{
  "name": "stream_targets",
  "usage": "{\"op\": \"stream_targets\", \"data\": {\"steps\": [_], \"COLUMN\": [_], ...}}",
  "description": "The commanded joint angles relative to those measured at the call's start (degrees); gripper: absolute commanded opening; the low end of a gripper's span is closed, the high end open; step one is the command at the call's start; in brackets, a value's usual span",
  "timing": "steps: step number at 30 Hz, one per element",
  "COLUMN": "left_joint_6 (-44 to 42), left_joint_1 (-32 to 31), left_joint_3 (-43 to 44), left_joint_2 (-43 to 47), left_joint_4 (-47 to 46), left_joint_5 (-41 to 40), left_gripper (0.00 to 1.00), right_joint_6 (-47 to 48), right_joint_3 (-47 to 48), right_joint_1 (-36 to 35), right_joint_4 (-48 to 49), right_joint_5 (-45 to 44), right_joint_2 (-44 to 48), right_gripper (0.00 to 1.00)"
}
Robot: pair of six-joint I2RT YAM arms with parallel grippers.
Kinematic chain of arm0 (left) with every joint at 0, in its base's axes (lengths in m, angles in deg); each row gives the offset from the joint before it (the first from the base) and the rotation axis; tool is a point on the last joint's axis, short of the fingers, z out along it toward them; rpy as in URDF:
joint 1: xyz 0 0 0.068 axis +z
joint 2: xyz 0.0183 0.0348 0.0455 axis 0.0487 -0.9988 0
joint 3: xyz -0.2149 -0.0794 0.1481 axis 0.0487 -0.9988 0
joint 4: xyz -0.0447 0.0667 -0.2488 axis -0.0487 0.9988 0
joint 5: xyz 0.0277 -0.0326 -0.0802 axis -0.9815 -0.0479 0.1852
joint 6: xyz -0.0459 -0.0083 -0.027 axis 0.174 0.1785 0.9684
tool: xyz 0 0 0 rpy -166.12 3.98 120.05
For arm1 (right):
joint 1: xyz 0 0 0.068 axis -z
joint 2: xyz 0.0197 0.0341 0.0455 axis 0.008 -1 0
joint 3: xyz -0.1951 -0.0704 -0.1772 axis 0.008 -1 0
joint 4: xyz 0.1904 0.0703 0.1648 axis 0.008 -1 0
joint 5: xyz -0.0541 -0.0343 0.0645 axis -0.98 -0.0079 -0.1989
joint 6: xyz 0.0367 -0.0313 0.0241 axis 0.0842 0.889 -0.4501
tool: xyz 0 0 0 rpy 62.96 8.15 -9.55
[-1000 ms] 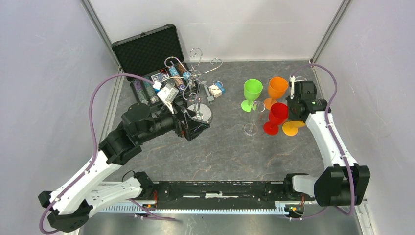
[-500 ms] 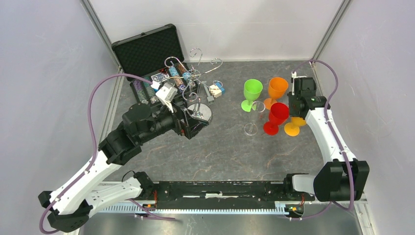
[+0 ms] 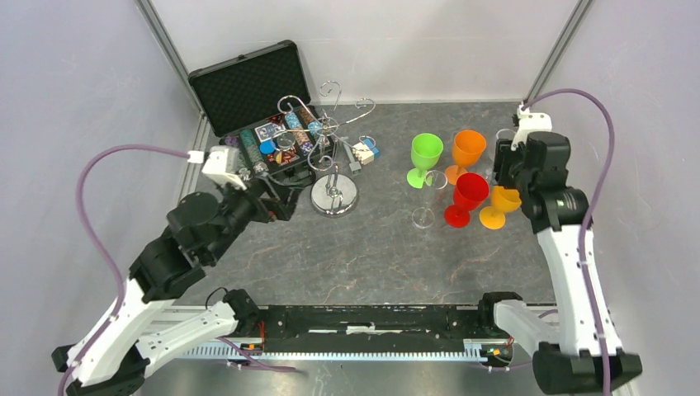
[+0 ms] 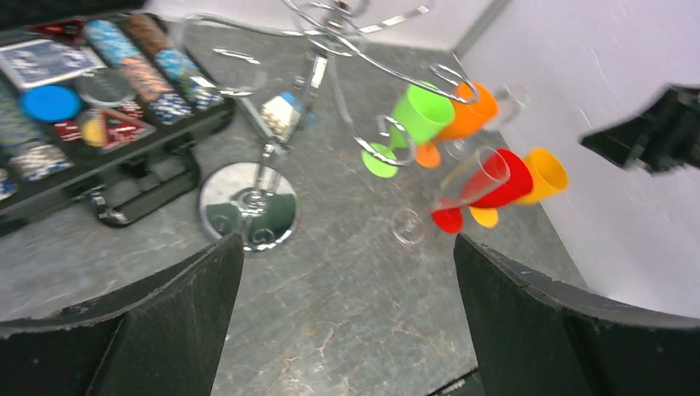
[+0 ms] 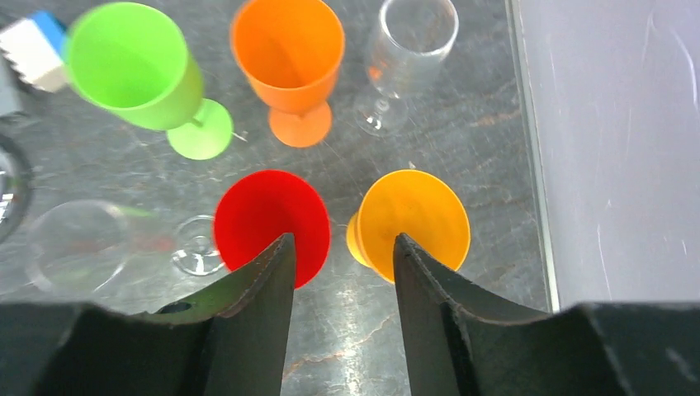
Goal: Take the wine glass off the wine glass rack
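The wine glass rack (image 3: 334, 157) is a silver wire stand on a round mirror base, right of the chip case; it also shows in the left wrist view (image 4: 248, 210). No glass hangs on the rack. Green (image 3: 426, 153), orange (image 3: 468, 148), red (image 3: 470, 192), yellow (image 3: 502, 201) and clear (image 3: 429, 191) glasses stand on the table at the right. My left gripper (image 3: 276, 200) is open and empty, left of the rack base. My right gripper (image 3: 503, 165) is open and empty above the red (image 5: 268, 219) and yellow (image 5: 413, 219) glasses.
An open black case of coloured chips (image 3: 264, 136) stands at the back left, touching the rack's left side. A small white and blue block (image 3: 364, 150) lies right of the rack. Another clear glass (image 5: 409, 49) stands by the right wall (image 3: 627, 124).
My left gripper has pulled back to the left, away from the rack base. My right arm has lifted and drawn back from the yellow glass.
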Motion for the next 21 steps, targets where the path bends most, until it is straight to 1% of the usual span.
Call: {"op": "stream_targets", "data": {"steps": [1,4,6,8,11,14,17,21], "left_joint_6": [3.99,3.77,3.83,4.8,7.94,9.51,9.96,8.11], "left_joint_1": [0.01,0.05,0.01,0.09,0.09,0.09,0.09,0.09], "left_joint_3": [2.99,2.17,1.85,1.79,3.55,4.67,4.06,2.84], "left_joint_2": [3.95,7.22,9.16,10.7,11.26,10.76,11.24,11.91], "left_joint_4": [7.67,10.14,11.8,14.67,21.61,27.25,29.41,29.33], "left_joint_5": [-13.63,-17.03,-19.12,-21.69,-24.43,-25.42,-25.97,-27.6], "left_gripper": [1.0,1.0,1.0,1.0,1.0,1.0,1.0,1.0], "right_joint_6": [-0.95,-1.09,-1.3,-2.13,-3.74,-3.51,-3.0,-3.71], "right_joint_3": [0.15,0.03,-0.89,-2.59,-4.43,-7.0,-9.1,-10.85], "right_joint_1": [-0.46,-0.53,-0.47,-0.47,-0.53,-0.55,-0.47,-0.42], "right_joint_4": [3.87,3.06,3.14,3.94,4.84,5.97,5.87,8.48], "right_joint_5": [4.87,4.39,4.1,3.32,1.11,-5.05,-12.4,-16.15], "right_joint_2": [7.75,11.67,14.46,18.3,23.84,29.23,33.15,38.35], "right_gripper": [0.57,0.76,0.97,0.98,0.98,0.98,0.98,0.98]}}
